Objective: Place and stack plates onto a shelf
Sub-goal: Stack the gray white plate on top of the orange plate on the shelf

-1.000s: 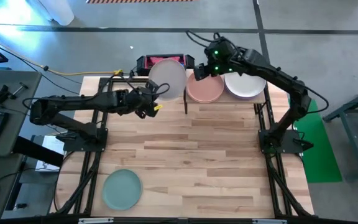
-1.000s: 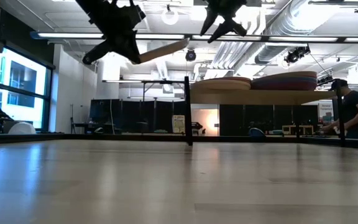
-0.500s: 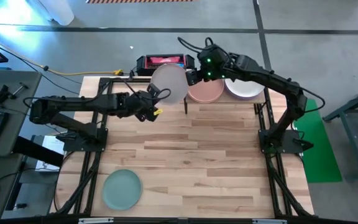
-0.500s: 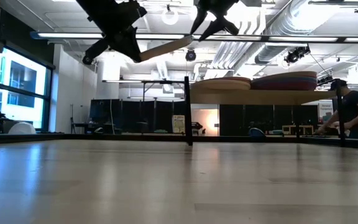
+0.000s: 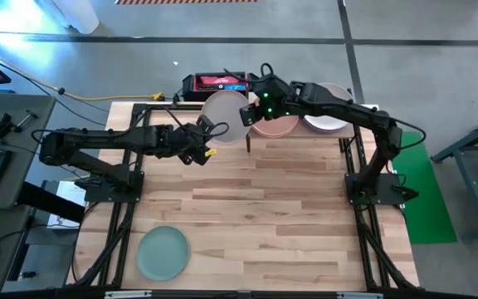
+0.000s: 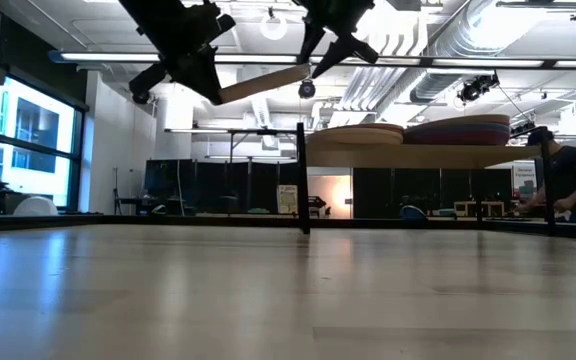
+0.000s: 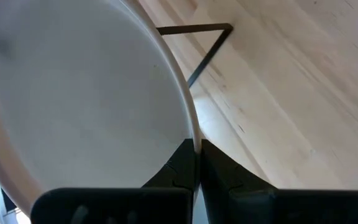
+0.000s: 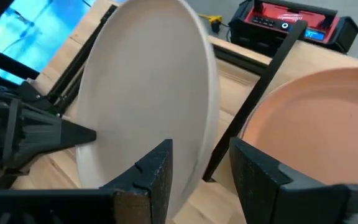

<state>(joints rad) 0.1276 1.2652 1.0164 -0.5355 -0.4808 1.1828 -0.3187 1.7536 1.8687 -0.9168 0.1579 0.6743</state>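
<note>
A grey-white plate (image 5: 226, 115) hangs in the air over the table's far edge, just left of the shelf (image 6: 418, 156), with my left gripper (image 5: 202, 134) shut on it. My right gripper (image 5: 251, 112) is open at the plate's opposite side. In the right wrist view its fingers (image 8: 151, 171) stand on either side of the plate's rim (image 8: 197, 163), and I see no touch. On the shelf lie a pink plate (image 5: 276, 124) and a pale stack (image 5: 329, 118). A teal-green plate (image 5: 163, 253) lies flat on the table at the near left. My left gripper pinches the plate's rim (image 7: 194, 140) between its two fingers (image 7: 179, 168), on the side of the plate toward the table's left. The fingers come from the left, slanting down. The plate is lifted clear and tilted, its free side (image 6: 303, 70) higher than the held side.
A black shelf post (image 6: 301, 180) stands just below and beside the held plate. A red and black device (image 5: 216, 82) sits behind the table's far edge. A person (image 6: 568, 180) stands in the room behind. The middle of the wooden tabletop (image 5: 256, 208) is bare.
My right gripper has swung from above the shelf's plates toward the table's left and down, staying open, until its fingers straddle the free rim of the held plate. My left gripper and the plate have kept almost still.
</note>
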